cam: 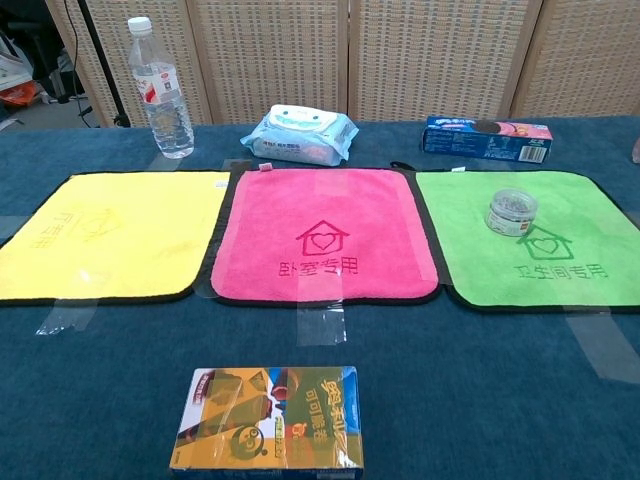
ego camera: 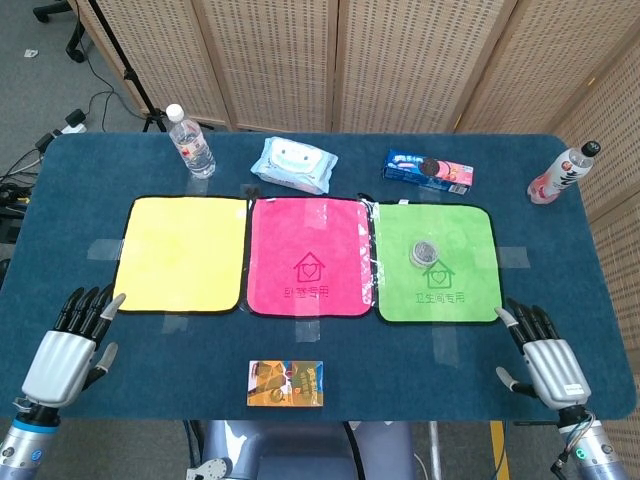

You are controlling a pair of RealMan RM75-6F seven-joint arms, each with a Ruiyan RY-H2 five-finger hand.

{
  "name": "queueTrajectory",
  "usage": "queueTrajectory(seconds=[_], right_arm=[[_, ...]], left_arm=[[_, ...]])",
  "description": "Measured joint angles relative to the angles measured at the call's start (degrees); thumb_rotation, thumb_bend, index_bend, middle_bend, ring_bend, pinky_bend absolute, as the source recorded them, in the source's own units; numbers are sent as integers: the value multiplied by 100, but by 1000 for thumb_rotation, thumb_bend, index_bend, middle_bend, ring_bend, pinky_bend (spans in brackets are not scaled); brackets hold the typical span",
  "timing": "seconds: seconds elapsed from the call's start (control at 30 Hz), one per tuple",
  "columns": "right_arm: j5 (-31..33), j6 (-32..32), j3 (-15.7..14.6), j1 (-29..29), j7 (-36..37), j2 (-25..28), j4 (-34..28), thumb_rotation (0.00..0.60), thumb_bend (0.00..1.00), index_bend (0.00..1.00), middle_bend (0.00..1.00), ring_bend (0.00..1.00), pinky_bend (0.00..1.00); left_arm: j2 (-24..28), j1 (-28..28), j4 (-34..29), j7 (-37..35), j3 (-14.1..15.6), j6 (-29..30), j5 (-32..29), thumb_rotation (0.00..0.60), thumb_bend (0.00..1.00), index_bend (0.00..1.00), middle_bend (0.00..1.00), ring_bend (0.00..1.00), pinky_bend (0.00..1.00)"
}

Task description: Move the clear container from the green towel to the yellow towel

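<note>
A small clear round container (ego camera: 425,252) (cam: 511,211) stands upright near the middle of the green towel (ego camera: 440,290) (cam: 560,280). The yellow towel (ego camera: 183,254) (cam: 110,235) lies bare at the table's left. My left hand (ego camera: 72,345) hovers open near the front left edge, below the yellow towel, fingers spread and holding nothing. My right hand (ego camera: 543,353) hovers open near the front right edge, just below the green towel's corner, and it too holds nothing. Neither hand shows in the chest view.
A pink towel (ego camera: 310,256) lies between the two others. Along the back stand a water bottle (ego camera: 190,141), a wipes pack (ego camera: 293,164), a cookie box (ego camera: 428,170) and a pink bottle (ego camera: 560,172). A snack box (ego camera: 286,383) lies at the front centre.
</note>
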Motion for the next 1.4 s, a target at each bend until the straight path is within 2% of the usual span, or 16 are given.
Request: queueTrajectory(seconds=[0.2, 0.4, 0.67, 0.83, 1.03, 1.17, 1.4], right_arm=[[-14, -26, -12, 10, -44, -28, 2, 600, 312, 70, 0, 0, 0], [30, -95, 38, 71, 26, -32, -76, 600, 312, 70, 0, 0, 0], [404, -812, 274, 473, 874, -19, -346, 600, 311, 70, 0, 0, 0], [834, -1555, 536, 871, 1944, -16, -488, 600, 311, 70, 0, 0, 0], [1584, -2419, 1049, 1424, 3031, -178, -429, 600, 311, 70, 0, 0, 39], [1975, -2860, 1332, 1731, 3336, -314, -218, 600, 312, 70, 0, 0, 50], [2444, -3435, 1609, 2208, 3351, -591, 328, 600, 311, 70, 0, 0, 50]], left_arm=[[100, 42, -99, -79, -2, 184, 125, 600, 440, 0, 0, 0, 5], [112, 36, -105, -93, -1, 123, 104, 600, 440, 0, 0, 0, 5], [81, 5, -79, -99, -23, 41, 52, 600, 441, 0, 0, 0, 5], [68, -7, -58, -118, -21, -8, 28, 600, 441, 0, 0, 0, 5], [54, -29, -35, -158, -21, -76, -16, 600, 440, 0, 0, 0, 5], [47, -53, -16, -191, -30, -146, -66, 600, 440, 0, 0, 0, 5], [18, -109, 36, -251, -57, -294, -195, 600, 440, 0, 0, 0, 5]])
